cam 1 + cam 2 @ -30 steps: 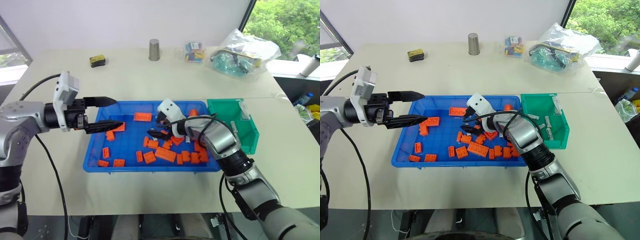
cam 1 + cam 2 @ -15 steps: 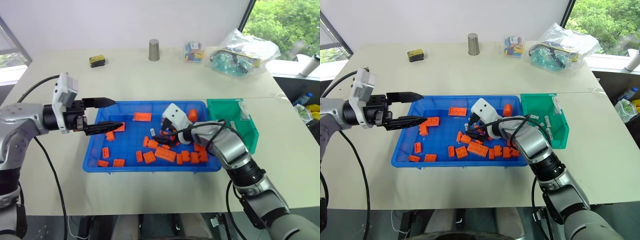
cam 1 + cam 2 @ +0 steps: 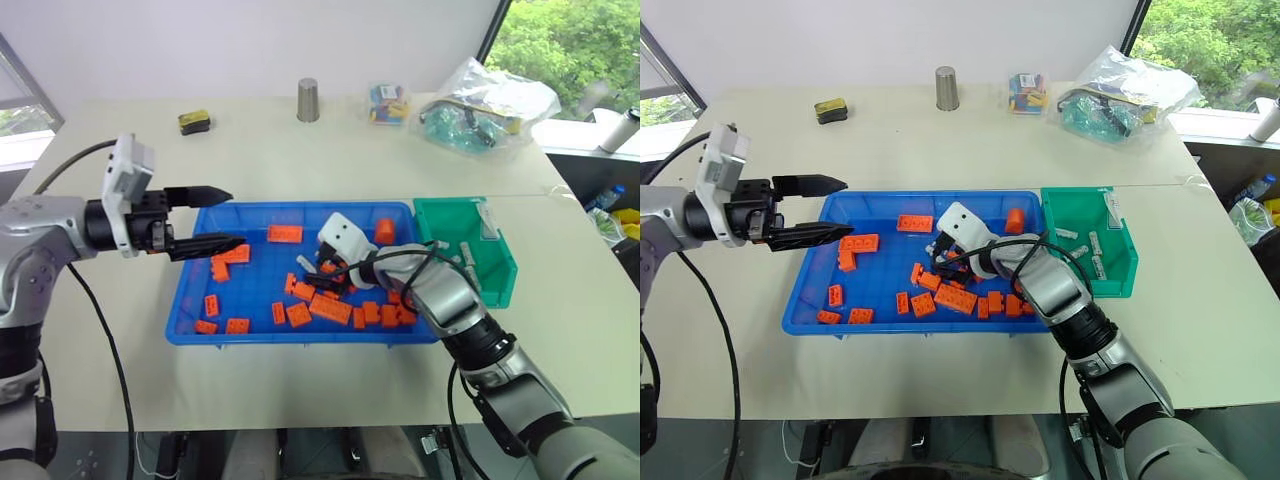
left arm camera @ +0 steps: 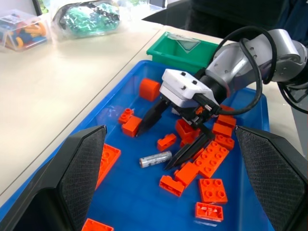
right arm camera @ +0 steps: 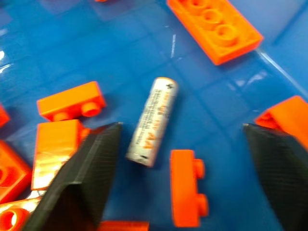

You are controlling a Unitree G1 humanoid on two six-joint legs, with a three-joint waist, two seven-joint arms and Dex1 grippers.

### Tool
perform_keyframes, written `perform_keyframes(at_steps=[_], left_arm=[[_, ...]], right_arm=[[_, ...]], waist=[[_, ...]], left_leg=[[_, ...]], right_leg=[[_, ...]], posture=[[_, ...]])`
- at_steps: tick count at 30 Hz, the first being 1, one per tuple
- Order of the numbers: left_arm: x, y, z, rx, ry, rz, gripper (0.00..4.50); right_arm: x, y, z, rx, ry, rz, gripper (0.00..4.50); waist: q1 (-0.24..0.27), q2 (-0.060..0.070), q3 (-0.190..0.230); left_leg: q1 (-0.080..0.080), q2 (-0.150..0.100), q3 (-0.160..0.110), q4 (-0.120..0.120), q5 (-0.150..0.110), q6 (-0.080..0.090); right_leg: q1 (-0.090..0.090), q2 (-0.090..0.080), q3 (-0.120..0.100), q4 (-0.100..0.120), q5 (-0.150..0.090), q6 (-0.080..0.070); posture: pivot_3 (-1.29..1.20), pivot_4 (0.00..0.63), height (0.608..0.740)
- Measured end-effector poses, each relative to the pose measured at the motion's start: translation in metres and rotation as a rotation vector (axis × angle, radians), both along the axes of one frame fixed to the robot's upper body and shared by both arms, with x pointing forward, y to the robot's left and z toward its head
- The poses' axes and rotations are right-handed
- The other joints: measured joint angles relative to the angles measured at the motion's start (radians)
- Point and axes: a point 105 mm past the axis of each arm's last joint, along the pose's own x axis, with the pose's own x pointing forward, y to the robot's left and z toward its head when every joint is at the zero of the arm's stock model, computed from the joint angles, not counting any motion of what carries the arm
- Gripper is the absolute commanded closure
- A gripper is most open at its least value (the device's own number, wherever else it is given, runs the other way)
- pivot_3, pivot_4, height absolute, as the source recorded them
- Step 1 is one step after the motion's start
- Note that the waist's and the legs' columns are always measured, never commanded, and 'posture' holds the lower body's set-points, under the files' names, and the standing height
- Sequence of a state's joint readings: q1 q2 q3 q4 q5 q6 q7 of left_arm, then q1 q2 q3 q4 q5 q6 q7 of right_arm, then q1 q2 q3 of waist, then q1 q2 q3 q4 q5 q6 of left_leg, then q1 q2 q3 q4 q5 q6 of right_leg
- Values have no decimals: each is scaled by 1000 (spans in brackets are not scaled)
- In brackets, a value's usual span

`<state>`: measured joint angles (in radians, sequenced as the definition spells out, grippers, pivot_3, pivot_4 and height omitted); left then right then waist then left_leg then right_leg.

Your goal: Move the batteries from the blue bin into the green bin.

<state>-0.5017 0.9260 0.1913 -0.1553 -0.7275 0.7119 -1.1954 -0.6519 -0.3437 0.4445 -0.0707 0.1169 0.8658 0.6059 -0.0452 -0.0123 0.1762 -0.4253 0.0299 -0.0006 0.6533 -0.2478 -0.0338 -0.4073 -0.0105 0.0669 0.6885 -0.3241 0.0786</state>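
Right gripper (image 4: 174, 139) fingers apart, straddling battery (image 4: 155, 159) in blue bin (image 3: 255, 290), not gripping. Left gripper (image 3: 222, 218) fingers apart, empty, above bin's left end.

blue bin (image 3: 255, 325): I see bright blue all over, glossy floor.
green bin (image 3: 500, 262): I see solid mid-green walls.
battery (image 5: 153, 121): I read it as silver-grey with orange-brown lettering and an orange end.
toy bricks (image 3: 330, 307): all plain orange.
right gripper (image 4: 175, 140): I see black fingers under a white housing.
left gripper (image 3: 222, 216): black fingers, white block on the wrist.
table (image 3: 300, 160): pale beige, unpatterned.
cup (image 3: 308, 100): dull metallic grey.
plastic bag (image 3: 485, 100): clear film over teal contents.
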Motion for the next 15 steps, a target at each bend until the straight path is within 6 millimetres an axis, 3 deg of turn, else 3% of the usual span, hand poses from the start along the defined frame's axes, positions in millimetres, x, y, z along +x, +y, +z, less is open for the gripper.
perform_keyframes(at_steps=[2, 4, 5, 15], left_arm=[[0, 0, 0, 0, -1, 1, 0], [0, 0, 0, 0, -1, 2, 0], [0, 0, 0, 0, -2, 3, 0], [1, 0, 0, -2, -6, 7, 0]], right_arm=[[-1, 1, 0, -5, -1, 13, 2747], [-2, 2, 0, -8, -5, 18, 3543], [-2, 3, 0, -10, -7, 23, 3734], [3, 3, 3, 14, 16, 5, 3734]], waist=[[0, 0, 0], [0, 0, 0], [0, 0, 0], [0, 0, 0]], left_leg=[[0, 0, 0, 0, 0, 0], [0, 0, 0, 0, 0, 0], [0, 0, 0, 0, 0, 0], [0, 0, 0, 0, 0, 0]], right_leg=[[0, 0, 0, 0, 0, 0], [0, 0, 0, 0, 0, 0], [0, 0, 0, 0, 0, 0], [0, 0, 0, 1, 0, 0]], posture=[[0, 150, 740], [0, 150, 740], [0, 150, 740], [0, 150, 740]])
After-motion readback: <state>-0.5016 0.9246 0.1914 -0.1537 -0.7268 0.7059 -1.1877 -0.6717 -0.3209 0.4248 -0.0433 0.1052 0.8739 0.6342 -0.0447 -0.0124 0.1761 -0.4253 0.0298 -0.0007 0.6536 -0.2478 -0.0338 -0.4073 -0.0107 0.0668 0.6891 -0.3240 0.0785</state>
